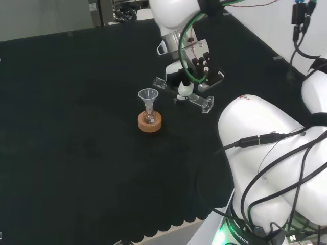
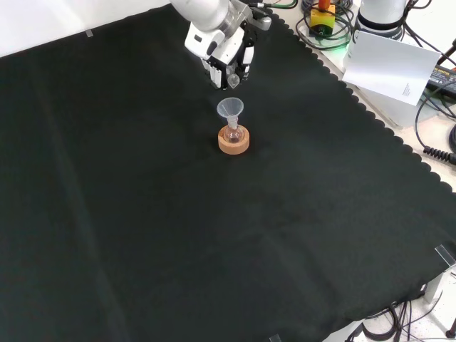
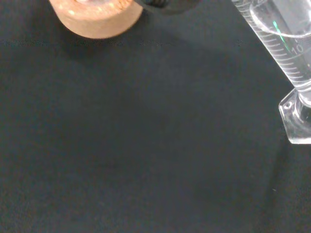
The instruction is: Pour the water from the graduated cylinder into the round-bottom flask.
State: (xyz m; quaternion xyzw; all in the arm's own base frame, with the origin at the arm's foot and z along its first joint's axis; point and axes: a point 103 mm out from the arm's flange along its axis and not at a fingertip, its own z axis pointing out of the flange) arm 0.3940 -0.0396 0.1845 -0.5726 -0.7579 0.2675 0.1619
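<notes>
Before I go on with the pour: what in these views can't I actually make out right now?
- Hand's grip on the graduated cylinder: in the head view the arm's links hide it; in the front view it is too small.
- Cylinder's top: cut off by the wrist view's edge; a liquid line shows near its marks.
- Round-bottom flask's contents: too small under the funnel.
- Cork ring: cut off in the wrist view.

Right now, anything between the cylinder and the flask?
Nothing visible. The cylinder is at the hand; bare cloth lies between it and the flask, whose neck carries a funnel.
</notes>
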